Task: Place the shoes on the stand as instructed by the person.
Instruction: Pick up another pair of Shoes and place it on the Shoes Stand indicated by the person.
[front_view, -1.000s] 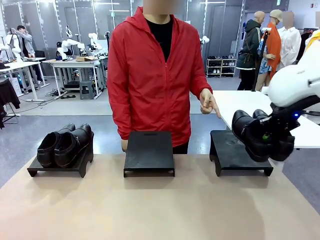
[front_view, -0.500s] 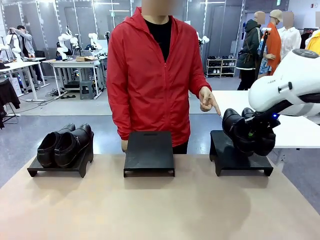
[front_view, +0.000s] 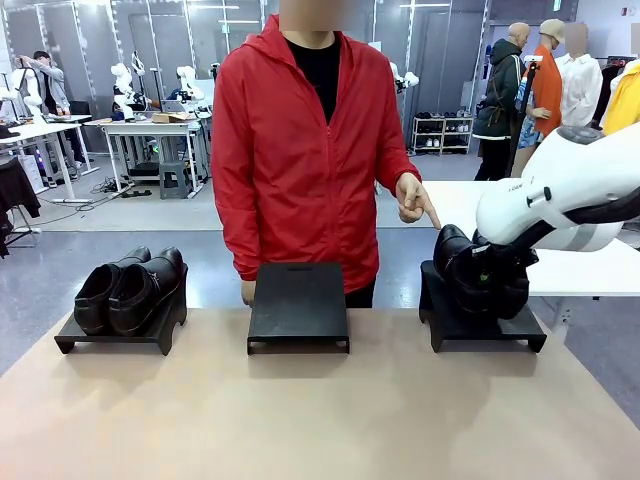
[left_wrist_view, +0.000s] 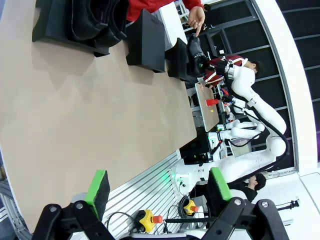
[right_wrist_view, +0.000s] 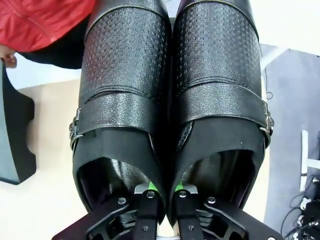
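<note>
Now the right gripper, its green-padded fingers pinched on the inner walls of a pair of glossy black leather buckle shoes, holds them over the flat black stand on the right, where the person's hand points; whether the soles touch it I cannot tell. Next, judging by this, comes seating the pair flat and letting go; the other 2 black shoes sit on the left black stand, and the left gripper hangs open and empty above the tan table.

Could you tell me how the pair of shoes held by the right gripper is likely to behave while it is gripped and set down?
The pair of shoes looks stiff: uppers keep their shape in the right gripper. Its fingers pinch only the two inner walls, so the shoes might swing or slip apart. Flat soles should sit steadily on the right stand, probably without rolling.
</note>
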